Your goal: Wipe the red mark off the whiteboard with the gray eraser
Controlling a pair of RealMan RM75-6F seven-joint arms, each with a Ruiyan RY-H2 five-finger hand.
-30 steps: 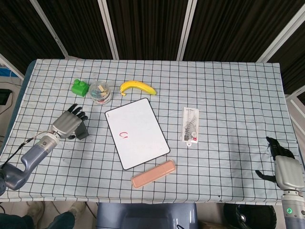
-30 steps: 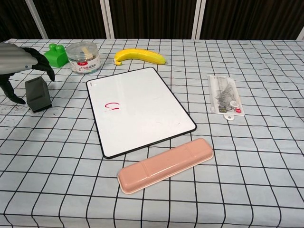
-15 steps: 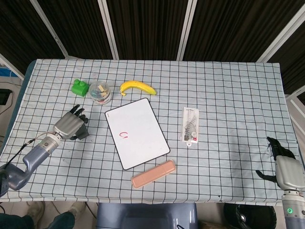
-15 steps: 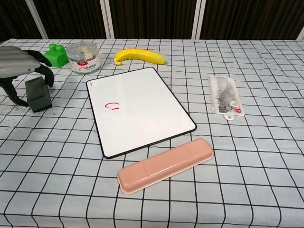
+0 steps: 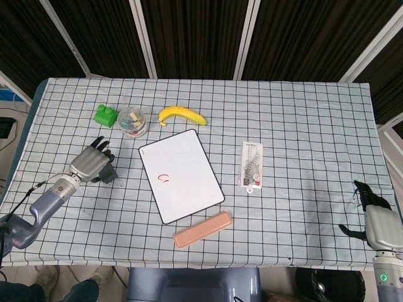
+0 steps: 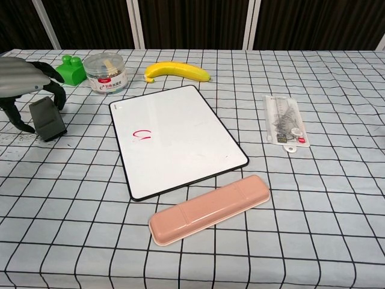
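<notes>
The gray eraser (image 6: 48, 119) stands left of the whiteboard (image 6: 180, 138), tipped slightly to one side; the head view shows it as the eraser (image 5: 109, 175). My left hand (image 5: 92, 165) wraps over it, the fingers (image 6: 53, 90) on its far side and the thumb on its near side, gripping it. A small red mark (image 6: 142, 134) sits on the left part of the whiteboard (image 5: 186, 173), and shows as the red mark (image 5: 164, 179) from above. My right hand (image 5: 379, 225) hangs off the table's near right corner, holding nothing, its fingers apart.
Behind the board lie a green block (image 6: 71, 68), a clear jar (image 6: 106, 72) and a banana (image 6: 177, 71). A packaged ruler set (image 6: 285, 127) lies to the right. A pink case (image 6: 209, 209) lies just in front of the board.
My left hand has come down around the eraser and closed on it. The eraser, upright before, now leans slightly. The right hand has not moved.
</notes>
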